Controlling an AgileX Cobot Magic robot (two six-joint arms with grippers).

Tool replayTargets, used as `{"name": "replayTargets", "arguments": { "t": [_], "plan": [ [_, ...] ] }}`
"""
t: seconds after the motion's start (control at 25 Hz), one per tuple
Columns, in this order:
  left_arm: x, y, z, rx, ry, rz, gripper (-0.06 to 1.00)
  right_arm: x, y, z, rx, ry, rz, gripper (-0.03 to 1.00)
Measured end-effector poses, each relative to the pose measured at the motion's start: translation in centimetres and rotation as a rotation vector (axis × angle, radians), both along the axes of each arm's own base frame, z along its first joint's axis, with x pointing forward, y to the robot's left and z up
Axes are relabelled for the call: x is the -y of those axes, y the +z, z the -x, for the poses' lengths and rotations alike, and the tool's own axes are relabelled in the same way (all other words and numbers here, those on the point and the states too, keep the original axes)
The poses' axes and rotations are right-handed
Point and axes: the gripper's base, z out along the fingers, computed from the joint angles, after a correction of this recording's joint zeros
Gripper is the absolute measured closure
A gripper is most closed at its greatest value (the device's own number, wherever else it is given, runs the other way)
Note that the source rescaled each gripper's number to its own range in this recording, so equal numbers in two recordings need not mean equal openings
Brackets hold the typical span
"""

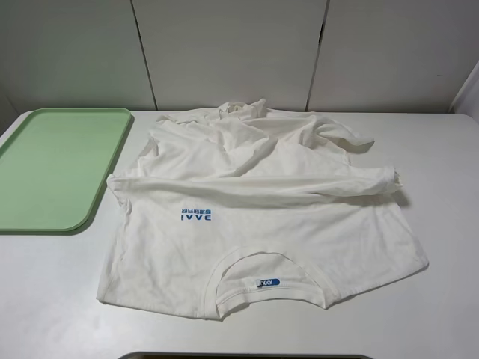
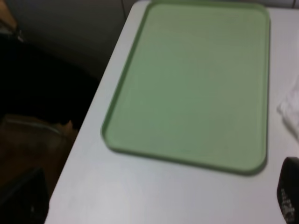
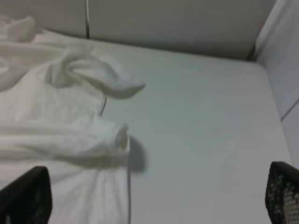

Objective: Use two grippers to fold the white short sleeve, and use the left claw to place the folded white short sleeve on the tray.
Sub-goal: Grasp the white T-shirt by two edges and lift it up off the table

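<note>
The white short sleeve (image 1: 262,202) lies crumpled on the table, its neck hole with the blue label toward the front edge and both sleeves bunched across the middle. The pale green tray (image 1: 60,164) sits to its left with nothing on it. Neither arm shows in the exterior high view. In the left wrist view the tray (image 2: 191,84) fills the frame and a bit of the shirt (image 2: 289,112) shows beside it; my left gripper (image 2: 156,205) hangs open above bare table. My right gripper (image 3: 154,200) is open above the shirt's sleeve side (image 3: 56,116), holding nothing.
The white table (image 1: 449,299) ends at white wall panels (image 1: 232,52) behind. Left of the tray the table edge (image 2: 88,126) drops off to a dark floor area. A dark strip (image 1: 247,356) shows at the front edge.
</note>
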Motion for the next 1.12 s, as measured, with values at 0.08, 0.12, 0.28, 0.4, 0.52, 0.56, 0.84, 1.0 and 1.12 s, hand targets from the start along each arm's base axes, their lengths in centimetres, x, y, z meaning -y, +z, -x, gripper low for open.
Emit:
{"name": "replayTargets", "arguments": {
  "t": [0.08, 0.12, 0.28, 0.4, 0.52, 0.56, 0.84, 1.0, 1.12],
  "plan": [
    [0.0, 1.7, -1.7, 0.003, -0.01, -0.006, -0.03, 0.0, 0.9, -0.7, 0.013, 0.008, 0.012, -0.03],
    [-0.1, 2.6, -2.7, 0.0, -0.017, -0.012, -0.03, -0.1, 1.8, -1.6, 0.016, 0.016, 0.025, -0.03],
    [-0.2, 5.6, -6.5, -0.052, -0.074, -0.086, -0.02, -0.3, 4.9, -5.7, 0.012, 0.05, 0.075, -0.03],
    [-0.3, 6.6, -8.7, -0.104, -0.118, -0.138, -0.02, -0.7, 6.7, -9.4, -0.009, 0.105, 0.1, -0.03],
    [-0.2, 7.9, -12.2, -0.164, -0.198, -0.192, -0.02, -1.8, 7.8, -13.8, -0.041, 0.201, 0.096, -0.03],
    [-0.1, 8.5, -13.2, -0.169, -0.229, -0.19, -0.02, -2.2, 7.9, -14.8, -0.051, 0.231, 0.091, -0.03],
    [5.2, 5.4, -20.7, -0.365, -0.602, -0.232, -0.02, -8.4, 4.8, -20.5, -0.183, 0.518, 0.145, -0.03],
    [9.9, 2.0, -22.9, -0.479, -0.782, -0.284, -0.02, -13.0, 1.1, -22.1, -0.296, 0.689, 0.204, -0.03],
    [13.5, -1.2, -24.1, -0.567, -0.895, -0.314, -0.02, -15.9, -1.8, -23.1, -0.359, 0.779, 0.243, -0.03]
  ]
}}
